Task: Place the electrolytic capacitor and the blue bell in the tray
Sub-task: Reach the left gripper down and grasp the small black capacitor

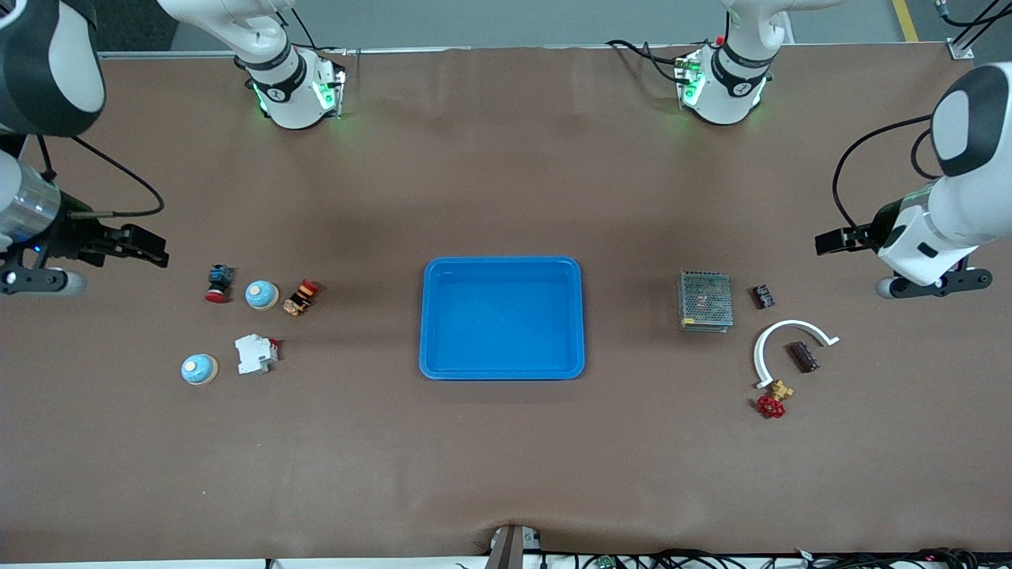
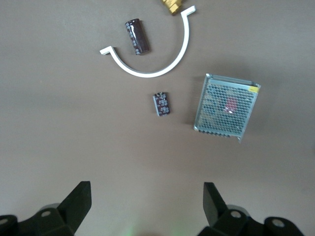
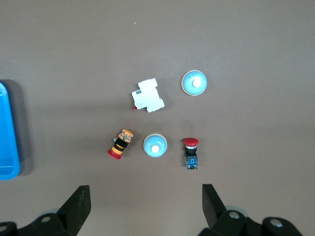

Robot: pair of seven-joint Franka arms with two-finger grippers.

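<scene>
Blue tray [image 1: 502, 318] sits mid-table, nothing in it.

Toward the left arm's end: two dark electrolytic capacitors, the larger capacitor [image 1: 802, 356] lying inside a white curved bracket [image 1: 779, 336], the smaller capacitor [image 1: 762, 296] just beside a grey mesh box [image 1: 704, 300].

Toward the right arm's end: two blue bells, one bell [image 1: 261, 295] between two red-capped push buttons, the other bell [image 1: 198, 369] nearer the front edge, beside a white breaker [image 1: 255, 353].

Left gripper [image 2: 146, 201] hangs above its end of the table, fingers wide apart, holding nothing. Right gripper [image 3: 145, 202] likewise above its end, wide and holding nothing.
</scene>
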